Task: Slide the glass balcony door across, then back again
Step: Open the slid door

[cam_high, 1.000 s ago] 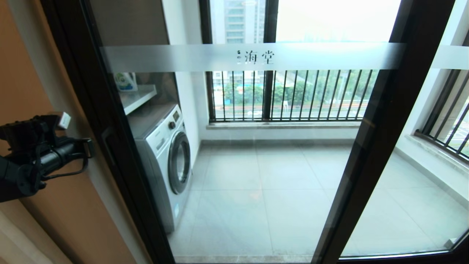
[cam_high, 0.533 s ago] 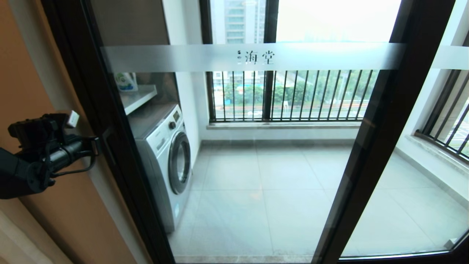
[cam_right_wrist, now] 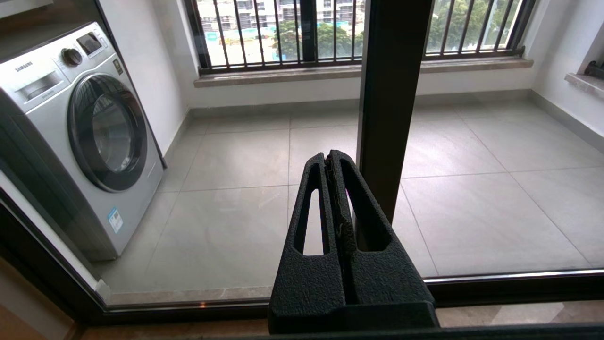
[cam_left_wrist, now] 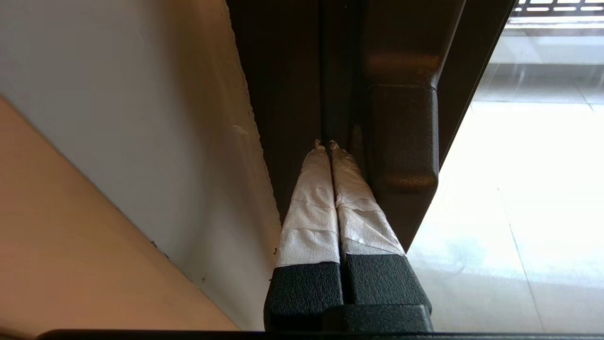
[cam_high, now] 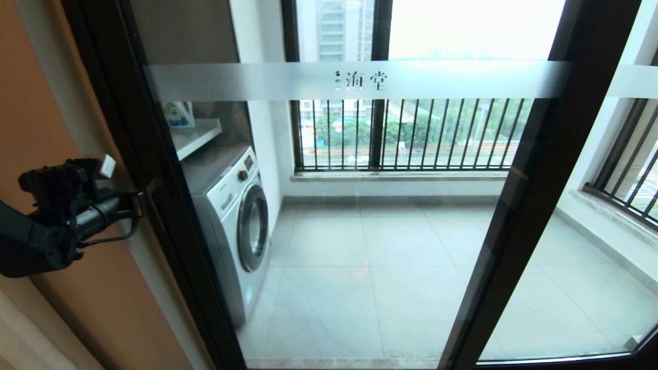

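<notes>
Balcony washing machine [cam_high: 234, 216] stands behind the glass balcony door [cam_high: 360, 205].

Bright daylight comes in through the window [cam_high: 406, 133] and washes the sky out to white. The floor [cam_high: 370, 288] shines pale. The wall [cam_high: 31, 118] on the left looks dim. Straight frames bend near the edges in the head view.

The left arm [cam_high: 36, 234] is matte black, with a tubular forearm, a thin black cable looping beneath it and a small white tag on top. The left gripper [cam_left_wrist: 326, 144] has black textured bases and white tape-wrapped fingers [cam_left_wrist: 309, 212]. The right gripper [cam_right_wrist: 329, 158] is all black, grainy, with slotted fingers [cam_right_wrist: 309, 212].
</notes>
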Available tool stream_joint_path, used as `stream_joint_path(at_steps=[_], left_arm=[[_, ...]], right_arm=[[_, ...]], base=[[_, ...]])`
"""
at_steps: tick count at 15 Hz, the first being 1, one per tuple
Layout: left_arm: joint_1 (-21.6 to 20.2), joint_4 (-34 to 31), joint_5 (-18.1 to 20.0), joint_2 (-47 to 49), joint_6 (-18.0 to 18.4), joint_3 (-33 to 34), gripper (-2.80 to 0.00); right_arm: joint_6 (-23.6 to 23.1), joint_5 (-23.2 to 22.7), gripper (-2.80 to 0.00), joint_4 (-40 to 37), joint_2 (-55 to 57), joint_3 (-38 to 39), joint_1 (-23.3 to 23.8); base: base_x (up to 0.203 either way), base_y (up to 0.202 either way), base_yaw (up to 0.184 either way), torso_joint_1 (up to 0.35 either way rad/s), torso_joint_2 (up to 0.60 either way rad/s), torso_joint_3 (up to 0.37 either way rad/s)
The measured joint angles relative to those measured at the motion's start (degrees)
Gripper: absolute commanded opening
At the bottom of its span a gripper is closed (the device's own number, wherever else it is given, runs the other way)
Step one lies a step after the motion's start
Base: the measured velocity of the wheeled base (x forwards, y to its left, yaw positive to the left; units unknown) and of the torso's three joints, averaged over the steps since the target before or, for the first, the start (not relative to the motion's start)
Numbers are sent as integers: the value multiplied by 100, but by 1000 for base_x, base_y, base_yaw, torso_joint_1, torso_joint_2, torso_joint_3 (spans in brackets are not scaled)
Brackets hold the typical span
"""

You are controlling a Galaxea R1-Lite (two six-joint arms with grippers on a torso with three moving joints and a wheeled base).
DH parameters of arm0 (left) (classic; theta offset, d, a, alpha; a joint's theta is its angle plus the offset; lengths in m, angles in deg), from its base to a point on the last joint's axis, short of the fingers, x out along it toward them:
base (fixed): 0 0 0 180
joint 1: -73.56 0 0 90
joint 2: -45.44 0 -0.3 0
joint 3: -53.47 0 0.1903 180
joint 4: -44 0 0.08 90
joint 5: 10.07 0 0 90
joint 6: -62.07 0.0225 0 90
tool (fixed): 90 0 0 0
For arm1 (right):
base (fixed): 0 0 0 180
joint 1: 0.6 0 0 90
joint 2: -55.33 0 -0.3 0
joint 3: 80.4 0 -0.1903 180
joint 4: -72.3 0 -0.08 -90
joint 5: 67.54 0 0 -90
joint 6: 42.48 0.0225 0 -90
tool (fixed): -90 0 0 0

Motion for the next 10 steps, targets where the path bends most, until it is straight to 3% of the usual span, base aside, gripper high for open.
stream_joint_path(at_steps=[10], left_arm=[[268, -2, -201, -20, -41, 66, -280]], right_arm=[[0, 0, -280, 0, 0, 0, 0]], base=[[0, 0, 0, 0, 0, 0]])
